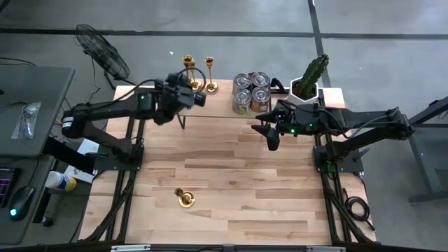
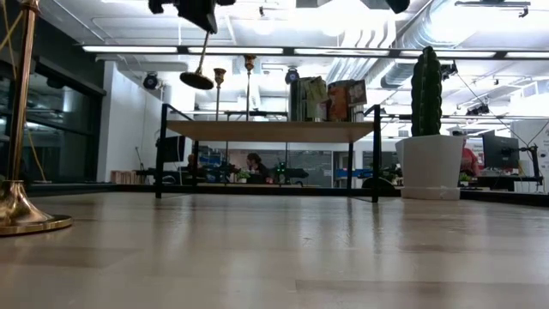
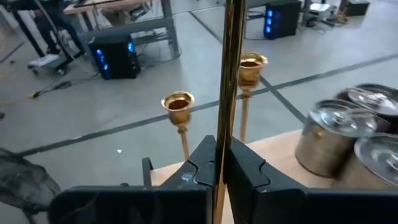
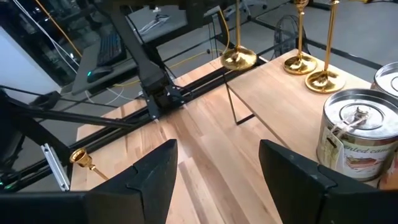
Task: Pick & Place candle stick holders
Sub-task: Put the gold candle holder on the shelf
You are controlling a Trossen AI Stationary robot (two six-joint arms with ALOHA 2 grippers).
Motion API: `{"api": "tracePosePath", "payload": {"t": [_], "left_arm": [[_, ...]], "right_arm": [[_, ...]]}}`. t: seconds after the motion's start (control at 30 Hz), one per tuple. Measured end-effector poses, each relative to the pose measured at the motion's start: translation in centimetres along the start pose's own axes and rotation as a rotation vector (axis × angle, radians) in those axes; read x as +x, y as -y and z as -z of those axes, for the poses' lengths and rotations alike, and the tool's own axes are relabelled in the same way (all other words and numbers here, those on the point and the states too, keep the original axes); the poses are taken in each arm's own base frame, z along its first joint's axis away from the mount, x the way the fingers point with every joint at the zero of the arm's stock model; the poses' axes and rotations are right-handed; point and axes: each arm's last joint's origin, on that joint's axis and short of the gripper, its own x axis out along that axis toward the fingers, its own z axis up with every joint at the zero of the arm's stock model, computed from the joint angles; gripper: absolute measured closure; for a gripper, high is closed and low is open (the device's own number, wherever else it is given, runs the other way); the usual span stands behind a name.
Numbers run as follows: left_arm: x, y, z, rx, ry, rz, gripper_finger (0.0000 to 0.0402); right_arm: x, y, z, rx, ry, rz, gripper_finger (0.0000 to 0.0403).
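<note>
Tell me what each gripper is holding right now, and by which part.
The left gripper holds a candle stick holder by its thin stem, lifted beside the shelf. The right gripper holds nothing, jaws open.

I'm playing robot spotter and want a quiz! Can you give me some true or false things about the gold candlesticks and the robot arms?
1. The left gripper is shut on a candlestick. True.
2. Two candlesticks stand on the raised shelf. True.
3. The right gripper holds a tin can. False: it is open and empty.
4. The cans sit beside the cactus pot. True.
5. No candlestick is on the low table. False: one is there.
</note>
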Motion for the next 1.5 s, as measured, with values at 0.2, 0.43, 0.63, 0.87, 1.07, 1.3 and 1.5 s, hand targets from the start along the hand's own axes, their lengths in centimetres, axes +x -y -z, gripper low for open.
{"api": "tracePosePath", "payload": {"t": [0.2,0.43,0.63,0.87,1.07,1.3,1.5], "left_arm": [[2.4,0.0,1.9,-0.033,-0.025,0.010,0.0392],[4.3,-0.3,3.2,-0.071,-0.004,-0.019,0.0392],[5.7,-0.9,3.6,-0.105,0.005,-0.046,0.0392],[6.2,-0.8,4.3,-0.115,0.026,-0.026,0.0392],[6.4,-0.8,4.8,-0.093,0.023,-0.036,0.0392],[6.4,-0.8,4.9,-0.084,0.022,-0.044,0.0391],[6.4,-0.8,4.9,-0.082,0.022,-0.047,0.0391]], "right_arm": [[0.0,0.0,0.0,0.000,-0.001,-0.001,0.0184],[0.0,-0.1,0.1,-0.002,-0.020,-0.025,0.0184],[0.0,-0.1,0.2,-0.004,-0.033,-0.042,0.0184],[0.0,-0.1,0.2,-0.006,-0.036,-0.047,0.0184],[0.0,-0.1,0.2,-0.008,-0.037,-0.046,0.0184],[0.0,-0.1,0.2,-0.027,-0.036,-0.046,0.0184],[0.0,-0.1,0.2,-0.027,-0.037,-0.046,0.0184]]}}
